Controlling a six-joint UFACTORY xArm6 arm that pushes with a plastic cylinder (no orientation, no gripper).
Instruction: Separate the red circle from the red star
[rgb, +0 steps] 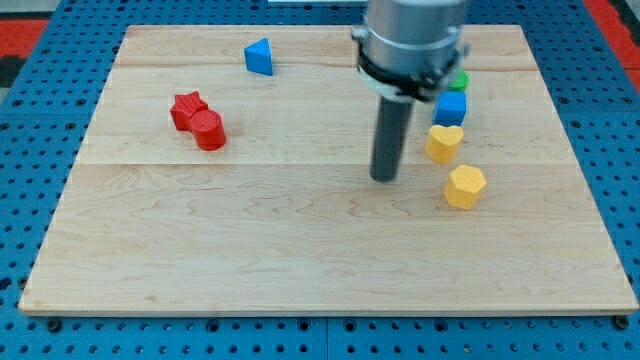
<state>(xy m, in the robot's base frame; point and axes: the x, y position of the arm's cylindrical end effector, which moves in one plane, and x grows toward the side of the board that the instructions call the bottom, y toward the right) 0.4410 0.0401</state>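
The red circle (210, 130) lies at the view's left on the wooden board, touching the red star (186, 108), which sits just up and left of it. My tip (384, 178) rests on the board near the middle, far to the right of both red blocks and just left of the yellow blocks. It touches no block.
A blue triangle (259, 57) lies near the view's top. At the right are a green block (459, 79) partly hidden behind the arm, a blue cube (451, 108), a yellow heart (444, 142) and a yellow hexagon (465, 186). The board's edge (320, 312) meets blue pegboard.
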